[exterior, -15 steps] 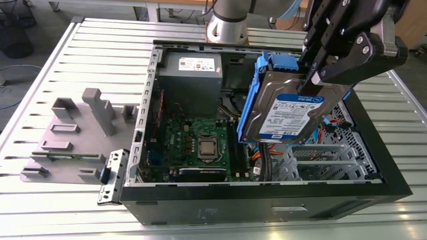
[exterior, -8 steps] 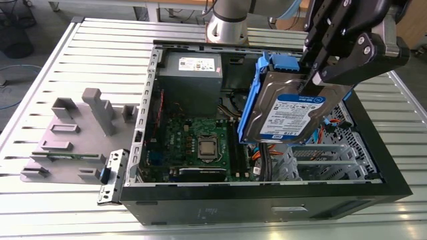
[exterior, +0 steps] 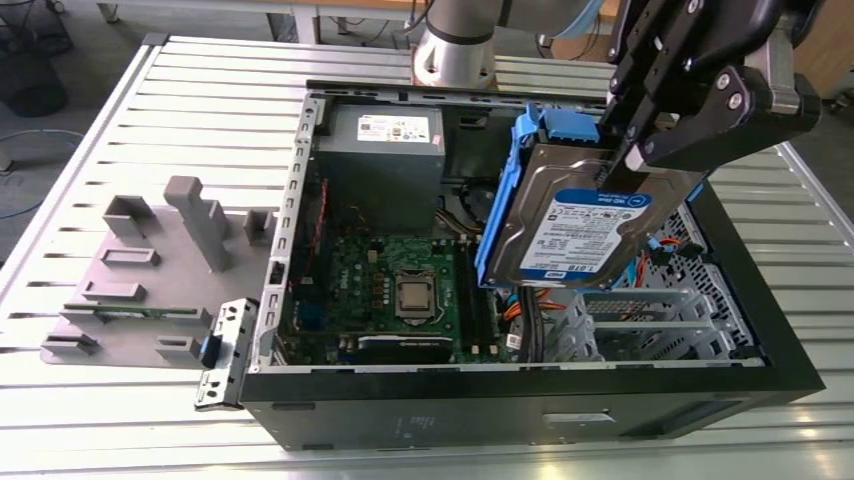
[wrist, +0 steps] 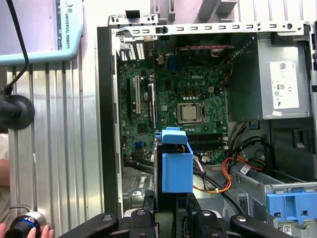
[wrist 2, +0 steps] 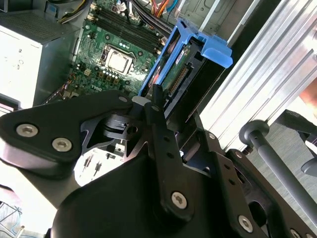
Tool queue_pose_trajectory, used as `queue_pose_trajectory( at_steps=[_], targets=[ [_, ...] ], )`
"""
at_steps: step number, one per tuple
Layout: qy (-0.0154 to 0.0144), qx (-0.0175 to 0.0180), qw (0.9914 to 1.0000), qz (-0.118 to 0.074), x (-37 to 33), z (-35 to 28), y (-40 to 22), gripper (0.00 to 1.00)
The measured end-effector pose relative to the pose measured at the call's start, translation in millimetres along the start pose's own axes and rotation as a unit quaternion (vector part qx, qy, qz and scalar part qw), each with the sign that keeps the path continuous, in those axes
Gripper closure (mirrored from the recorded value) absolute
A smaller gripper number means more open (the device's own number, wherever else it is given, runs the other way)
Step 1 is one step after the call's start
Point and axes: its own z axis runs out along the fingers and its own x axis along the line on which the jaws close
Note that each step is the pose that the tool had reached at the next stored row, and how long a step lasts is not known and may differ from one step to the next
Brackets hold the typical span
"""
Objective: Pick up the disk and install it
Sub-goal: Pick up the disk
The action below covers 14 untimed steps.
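Note:
The disk (exterior: 577,228), a silver hard drive with a white-and-blue label and blue carrier rails, hangs tilted on edge above the open computer case (exterior: 534,420). It is over the case's side at the exterior view's right, above the grey drive cage (exterior: 643,322). My gripper (exterior: 625,160) is shut on the disk's upper edge. In the second wrist view the black fingers (wrist 2: 154,101) clamp the disk (wrist 2: 181,74) near its blue tab (wrist 2: 216,52). In the first wrist view the disk (wrist: 176,168) shows end-on over the motherboard (wrist: 183,109).
A grey power supply (exterior: 380,150) fills the case's far corner. A blue-tabbed bracket (wrist: 291,207) sits on the drive cage, with orange cables (wrist: 225,173) beside it. A grey fixture block (exterior: 147,270) stands on the slatted table (exterior: 160,110). A person's hand (wrist: 25,230) is at the table's edge.

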Motion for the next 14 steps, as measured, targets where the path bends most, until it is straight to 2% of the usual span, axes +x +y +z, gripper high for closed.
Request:
queue_pose_trajectory(
  at_steps=[4, 7, 14],
  targets=[
    [0.0, 0.0, 1.0, 0.0, 0.0, 0.0, -0.2, 0.65],
    [0.0, 0.0, 1.0, 0.0, -0.3, -0.1, -3.1, 0.65],
    [0.0, 0.0, 1.0, 0.0, -1.5, -0.8, -21.1, 0.65]
  ],
)
